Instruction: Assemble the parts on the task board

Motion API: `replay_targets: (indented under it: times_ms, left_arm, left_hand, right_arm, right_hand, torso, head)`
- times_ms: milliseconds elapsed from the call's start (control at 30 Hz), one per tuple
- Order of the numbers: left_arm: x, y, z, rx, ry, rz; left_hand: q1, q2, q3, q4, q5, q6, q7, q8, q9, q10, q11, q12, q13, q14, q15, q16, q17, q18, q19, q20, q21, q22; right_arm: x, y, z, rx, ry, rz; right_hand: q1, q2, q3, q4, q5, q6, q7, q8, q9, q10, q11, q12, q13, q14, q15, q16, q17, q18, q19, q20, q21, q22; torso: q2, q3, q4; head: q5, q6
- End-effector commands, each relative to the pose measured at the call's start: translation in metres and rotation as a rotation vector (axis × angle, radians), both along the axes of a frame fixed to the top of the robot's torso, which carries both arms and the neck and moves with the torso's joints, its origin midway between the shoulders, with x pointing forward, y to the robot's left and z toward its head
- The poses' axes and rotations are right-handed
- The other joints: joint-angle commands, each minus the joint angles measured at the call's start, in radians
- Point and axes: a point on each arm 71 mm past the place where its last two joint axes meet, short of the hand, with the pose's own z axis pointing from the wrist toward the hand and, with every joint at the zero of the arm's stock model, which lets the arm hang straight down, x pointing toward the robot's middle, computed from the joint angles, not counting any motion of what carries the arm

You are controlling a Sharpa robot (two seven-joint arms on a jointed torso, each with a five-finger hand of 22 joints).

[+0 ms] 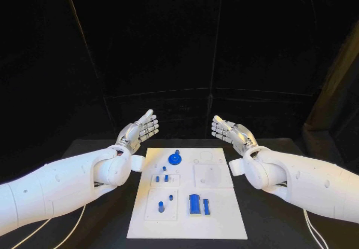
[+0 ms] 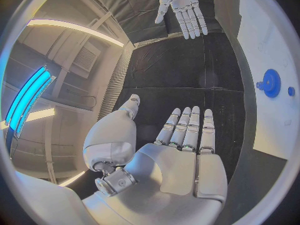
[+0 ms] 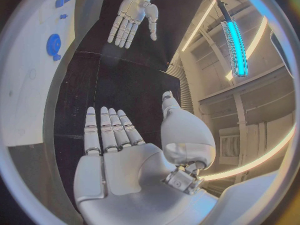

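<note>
Silver left hand (image 1: 139, 132) and right hand (image 1: 230, 133) — seemingly empty — raised, fingers straight.

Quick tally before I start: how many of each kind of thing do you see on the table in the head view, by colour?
White task board: 1
Blue round gear-like part: 1
Blue long upright blocks: 2
Blue small pegs: 5, as far as the head view lets me tell
Total: 9
Both hands, left and right, hold nothing.
</note>
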Motion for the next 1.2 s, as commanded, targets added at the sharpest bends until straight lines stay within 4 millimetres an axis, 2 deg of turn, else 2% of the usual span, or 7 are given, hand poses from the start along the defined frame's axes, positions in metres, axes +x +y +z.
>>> replay_targets:
  times_ms: [33,100,133,167,233,300,1200]
  left_arm:
    - [-0.013,-0.003,0.001,0.094,-0.042,0.127]
    - [-0.021,-0.008,0.001,0.102,-0.044,0.147]
    - [-0.025,-0.010,0.001,0.105,-0.046,0.157]
    - [-0.027,-0.011,0.002,0.107,-0.046,0.161]
    - [-0.033,-0.014,0.002,0.112,-0.048,0.176]
    - [-0.039,-0.017,0.003,0.117,-0.050,0.191]
    - [-0.044,-0.020,0.005,0.123,-0.053,0.206]
  left_hand:
    - [-0.199,0.004,-0.052,0.001,-0.008,-0.151,-0.059,-0.008,-0.004,-0.157,-0.083,-0.012,-0.004,-0.147,-0.053,-0.064,-0.015,-0.038,-0.117,-0.046,-0.008,-0.047]
    - [-0.226,0.004,-0.059,0.001,-0.008,-0.172,-0.059,-0.008,-0.004,-0.179,-0.083,-0.012,-0.004,-0.167,-0.053,-0.064,-0.015,-0.115,-0.133,-0.052,-0.008,-0.054]
    - [-0.241,0.004,-0.063,0.001,-0.008,-0.183,-0.059,-0.008,-0.004,-0.191,-0.083,-0.012,-0.004,-0.178,-0.053,-0.064,-0.015,-0.115,-0.142,-0.056,-0.008,-0.057]
    - [-0.253,0.004,-0.066,0.001,-0.008,-0.192,-0.059,-0.008,-0.004,-0.200,-0.083,-0.012,-0.004,-0.187,-0.053,-0.064,-0.015,-0.115,-0.149,-0.058,-0.008,-0.060]
    - [-0.276,0.004,-0.072,0.001,-0.008,-0.209,-0.059,-0.008,-0.004,-0.218,-0.083,-0.012,-0.004,-0.204,-0.053,-0.064,-0.015,-0.115,-0.163,-0.063,-0.008,-0.066]
    - [-0.311,0.004,-0.080,0.001,-0.008,-0.236,-0.059,-0.008,-0.004,-0.245,-0.083,-0.012,-0.004,-0.229,-0.053,-0.064,-0.015,-0.115,-0.183,-0.140,-0.008,-0.074]
    - [-0.609,0.004,-0.158,0.001,-0.008,-0.462,-0.059,-0.008,-0.004,-0.480,-0.083,-0.012,-0.004,-0.449,-0.053,-0.064,-0.015,-0.115,-0.360,-0.140,-0.008,-0.144]
  right_arm:
    - [-0.011,-0.001,0.004,0.029,-0.011,-0.169]
    - [-0.018,0.002,0.004,0.039,-0.004,-0.187]
    - [-0.021,0.004,0.004,0.043,-0.001,-0.195]
    - [-0.023,0.004,0.005,0.045,0.001,-0.199]
    - [-0.027,0.006,0.005,0.050,0.006,-0.210]
    - [-0.031,0.008,0.005,0.054,0.010,-0.219]
    - [-0.032,0.008,0.006,0.055,0.012,-0.222]
  right_hand:
    - [-0.229,-0.007,0.026,0.001,-0.043,-0.146,-0.097,-0.008,-0.007,-0.165,-0.064,-0.007,-0.005,-0.170,-0.029,-0.008,-0.005,-0.035,-0.159,-0.041,-0.007,-0.013]
    - [-0.259,-0.007,0.026,0.001,-0.043,-0.166,-0.097,-0.008,-0.007,-0.187,-0.064,-0.007,-0.005,-0.192,-0.029,-0.008,-0.005,-0.116,-0.180,-0.046,-0.007,-0.013]
    - [-0.276,-0.007,0.026,0.001,-0.043,-0.177,-0.097,-0.008,-0.007,-0.199,-0.064,-0.007,-0.005,-0.205,-0.029,-0.008,-0.005,-0.046,-0.192,-0.049,-0.007,-0.013]
    - [-0.292,-0.007,0.026,0.001,-0.043,-0.187,-0.097,-0.008,-0.007,-0.210,-0.064,-0.007,-0.005,-0.217,-0.029,-0.008,-0.005,-0.116,-0.203,-0.052,-0.007,-0.013]
    - [-0.318,-0.007,0.026,0.001,-0.043,-0.204,-0.097,-0.008,-0.007,-0.229,-0.064,-0.007,-0.005,-0.236,-0.029,-0.008,-0.005,-0.116,-0.221,-0.125,-0.007,-0.013]
    - [-0.356,-0.007,0.026,0.001,-0.043,-0.228,-0.097,-0.008,-0.007,-0.256,-0.064,-0.007,-0.005,-0.265,-0.029,-0.008,-0.005,-0.116,-0.246,-0.125,-0.007,-0.013]
    - [-0.583,-0.007,0.026,0.001,-0.043,-0.371,-0.097,-0.008,-0.007,-0.421,-0.064,-0.007,-0.005,-0.435,-0.029,-0.008,-0.005,-0.116,-0.405,-0.125,-0.007,-0.013]
  torso:
    - [-0.010,0.0053,-0.0019]
    - [-0.010,0.0053,-0.0019]
    - [-0.010,0.0053,-0.0019]
    - [-0.010,0.0053,-0.0019]
    - [-0.010,0.0053,-0.0019]
    - [-0.010,0.0053,-0.0019]
    - [-0.010,0.0053,-0.0019]
  head:
    - [0.002,0.000]
    - [0.002,0.000]
    - [0.002,0.000]
    - [0.002,0.000]
    - [0.002,0.000]
    - [0.002,0.000]
    - [0.002,0.000]
